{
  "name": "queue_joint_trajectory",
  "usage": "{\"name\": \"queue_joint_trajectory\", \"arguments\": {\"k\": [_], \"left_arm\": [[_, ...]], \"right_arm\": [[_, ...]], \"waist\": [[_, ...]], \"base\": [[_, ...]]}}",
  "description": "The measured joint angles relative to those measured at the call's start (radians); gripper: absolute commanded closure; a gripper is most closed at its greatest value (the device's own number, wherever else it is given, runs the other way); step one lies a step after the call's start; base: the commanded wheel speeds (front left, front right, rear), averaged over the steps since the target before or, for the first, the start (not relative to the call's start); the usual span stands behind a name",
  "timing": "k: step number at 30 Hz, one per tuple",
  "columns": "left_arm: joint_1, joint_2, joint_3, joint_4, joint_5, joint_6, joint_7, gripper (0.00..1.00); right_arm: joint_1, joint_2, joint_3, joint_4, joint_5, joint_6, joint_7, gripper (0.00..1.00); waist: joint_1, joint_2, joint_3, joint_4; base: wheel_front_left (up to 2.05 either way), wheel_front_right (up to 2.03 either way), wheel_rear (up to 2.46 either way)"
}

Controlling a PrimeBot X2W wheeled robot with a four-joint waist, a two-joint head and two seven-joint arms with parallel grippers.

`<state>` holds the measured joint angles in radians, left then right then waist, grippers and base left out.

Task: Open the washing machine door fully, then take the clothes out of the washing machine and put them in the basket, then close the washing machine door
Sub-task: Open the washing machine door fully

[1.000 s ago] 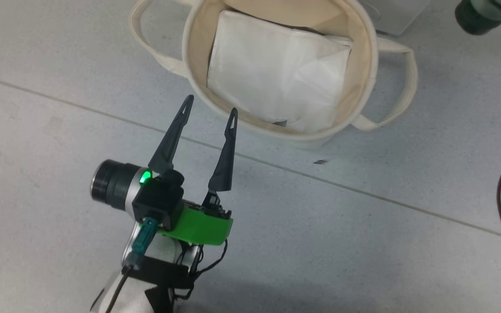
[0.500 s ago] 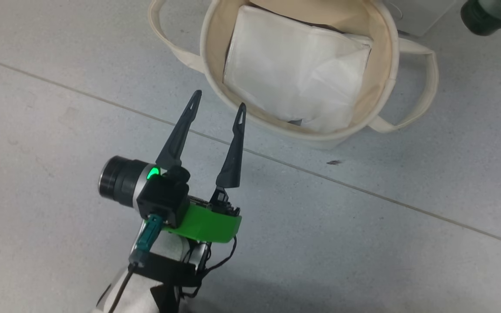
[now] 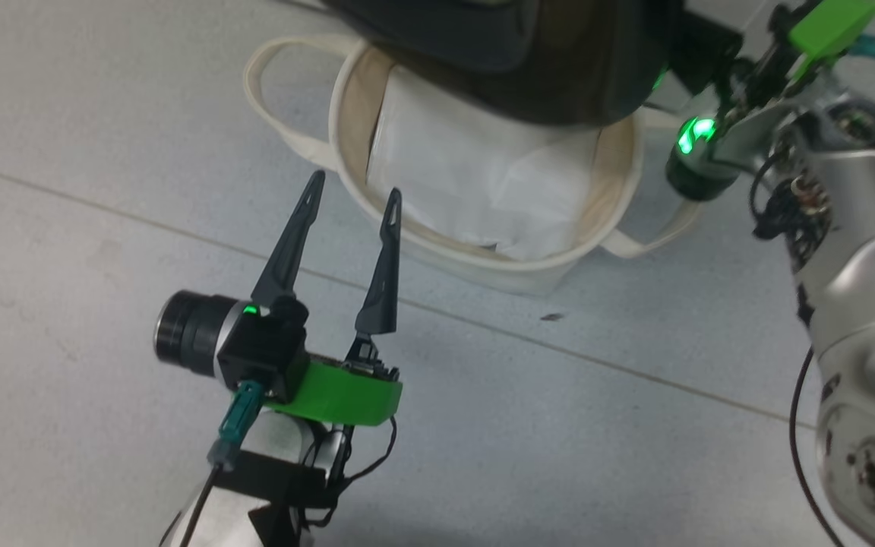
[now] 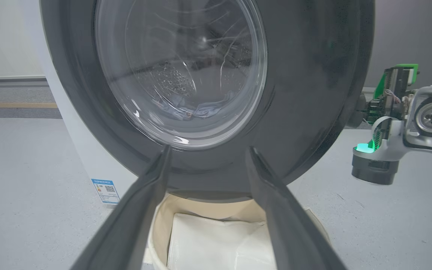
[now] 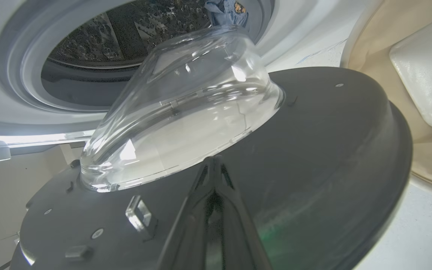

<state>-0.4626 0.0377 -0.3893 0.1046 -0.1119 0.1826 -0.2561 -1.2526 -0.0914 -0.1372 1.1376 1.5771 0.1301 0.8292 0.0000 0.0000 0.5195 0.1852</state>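
Note:
The washing machine door [image 3: 529, 61] hangs partly open, its black rim over the far side of the cream basket [image 3: 348, 190]. My left gripper [image 3: 354, 188] stands open and empty just in front of the basket's near rim, pointing at the door's outer face [image 4: 313, 93]. My right gripper [image 5: 213, 159] is shut on nothing, its tips against the door's inner face [image 5: 313, 150] below the glass bowl [image 5: 186, 112]. Light-blue clothes [image 5: 225, 9] lie in the drum [image 5: 126, 45], and clothes [image 4: 201, 110] also show through the window. The white washing machine [image 4: 84, 150] stands behind.
A plain white folded sheet [image 3: 468, 175] lies in the basket. My right arm [image 3: 848, 251] reaches in from the right, close to the basket's handle [image 3: 658, 235]. A dark cable [image 3: 798, 425] hangs by it. Grey floor [image 3: 559, 425] spreads all around.
The door's black rim has swung into the head view over the basket, and my right arm has come in at the right. The camera shifted too. My left gripper stays open.

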Motion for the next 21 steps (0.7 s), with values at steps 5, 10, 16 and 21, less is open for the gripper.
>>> {"name": "queue_joint_trajectory", "arguments": {"k": [5,10,16,21], "left_arm": [[0.038,0.000,0.022,0.006,0.000,-0.009,0.000,0.00],[0.057,0.000,0.033,-0.008,0.000,-0.017,0.000,0.00],[0.092,0.000,0.047,-0.013,0.000,-0.017,0.000,0.00],[0.111,0.000,0.052,-0.024,-0.007,-0.017,0.000,0.00]], "right_arm": [[0.085,0.018,0.039,-0.058,0.043,0.000,0.026,1.00],[0.171,0.007,0.192,-0.097,0.215,0.000,0.036,1.00],[0.294,0.014,0.497,-0.228,0.442,0.000,-0.074,1.00],[0.347,0.015,0.676,-0.300,0.604,0.000,-0.166,1.00]], "waist": [[0.0000,0.0000,-0.053,-0.017],[0.0000,0.0000,-0.099,-0.014],[0.0000,0.0000,-0.135,0.006],[0.0000,0.0000,-0.154,0.017]], "base": [[0.00,0.00,0.00],[0.00,0.00,0.00],[0.00,0.00,0.00],[0.00,0.00,0.00]]}}
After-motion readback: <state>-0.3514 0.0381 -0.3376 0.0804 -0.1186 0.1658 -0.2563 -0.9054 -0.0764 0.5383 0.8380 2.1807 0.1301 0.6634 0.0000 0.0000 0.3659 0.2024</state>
